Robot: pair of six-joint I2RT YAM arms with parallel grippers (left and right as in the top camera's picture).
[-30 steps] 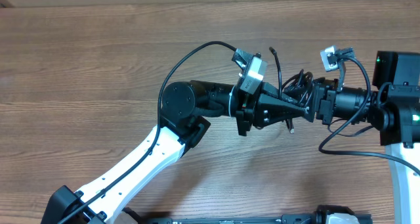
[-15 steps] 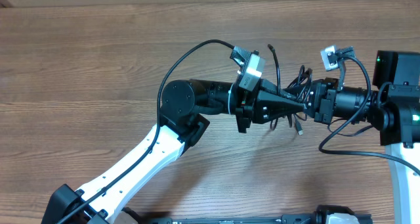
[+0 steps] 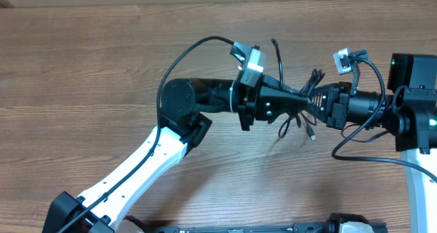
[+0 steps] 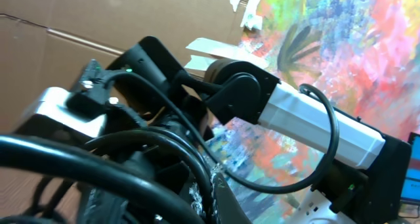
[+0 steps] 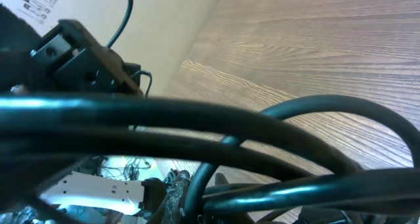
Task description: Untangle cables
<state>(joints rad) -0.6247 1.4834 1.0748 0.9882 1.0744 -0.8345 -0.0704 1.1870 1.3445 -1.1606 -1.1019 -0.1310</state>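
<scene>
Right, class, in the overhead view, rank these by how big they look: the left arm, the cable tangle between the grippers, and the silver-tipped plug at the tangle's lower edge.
1. left arm: largest by far
2. cable tangle
3. silver-tipped plug: smallest
No close calls here.

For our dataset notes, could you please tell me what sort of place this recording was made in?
Probably a robotics lab or workshop: a wood-grain table, left arm and right arm at tangled cables, cardboard and a painted backdrop behind.
</scene>
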